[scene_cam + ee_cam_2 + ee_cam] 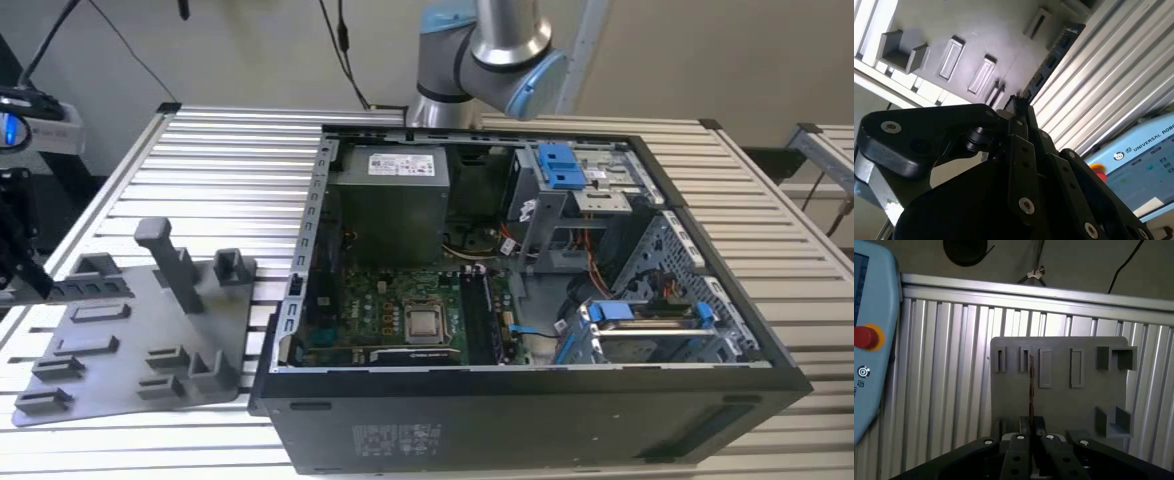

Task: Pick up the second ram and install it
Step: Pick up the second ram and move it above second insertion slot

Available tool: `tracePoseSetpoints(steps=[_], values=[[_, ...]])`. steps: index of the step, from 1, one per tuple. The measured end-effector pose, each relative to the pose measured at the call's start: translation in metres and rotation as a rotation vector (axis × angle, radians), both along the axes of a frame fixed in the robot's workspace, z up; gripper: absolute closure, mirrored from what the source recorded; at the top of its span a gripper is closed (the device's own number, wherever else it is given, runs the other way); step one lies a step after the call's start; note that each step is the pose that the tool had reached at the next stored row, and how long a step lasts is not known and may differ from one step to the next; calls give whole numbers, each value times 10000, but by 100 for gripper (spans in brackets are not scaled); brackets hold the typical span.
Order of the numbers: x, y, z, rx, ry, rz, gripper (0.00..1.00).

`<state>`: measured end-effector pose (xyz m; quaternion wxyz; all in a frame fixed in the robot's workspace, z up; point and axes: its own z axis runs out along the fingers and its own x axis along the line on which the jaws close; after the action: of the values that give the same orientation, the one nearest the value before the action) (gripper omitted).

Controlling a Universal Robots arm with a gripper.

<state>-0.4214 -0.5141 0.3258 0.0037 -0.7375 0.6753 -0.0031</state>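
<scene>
Open PC case [534,420] ctr-right on ribbed bench [227,170]. Grey peg tray [118,355] lower left, beside case. Arm joint [487,50] top ctr, behind case.

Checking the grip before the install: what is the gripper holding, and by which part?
The gripper pinches the memory stick by one end, its flat faces between the fingers; the rest sticks out past the fingertips.

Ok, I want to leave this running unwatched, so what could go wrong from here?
1. The gripper seems to pinch the ram by one end, with most of it sticking out, so it might tilt or slip.
2. Pegs on the tray stand close by; the ram could snag one.
3. In the case, cables lie near the board and might hinder seating.
</scene>
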Motion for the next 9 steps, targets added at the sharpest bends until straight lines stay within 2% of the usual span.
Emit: tracePoseSetpoints(steps=[4, 9], values=[[0, 0, 89, 0, 0, -6, 86], [0, 0, 136, 4, -1, -186, 86]])
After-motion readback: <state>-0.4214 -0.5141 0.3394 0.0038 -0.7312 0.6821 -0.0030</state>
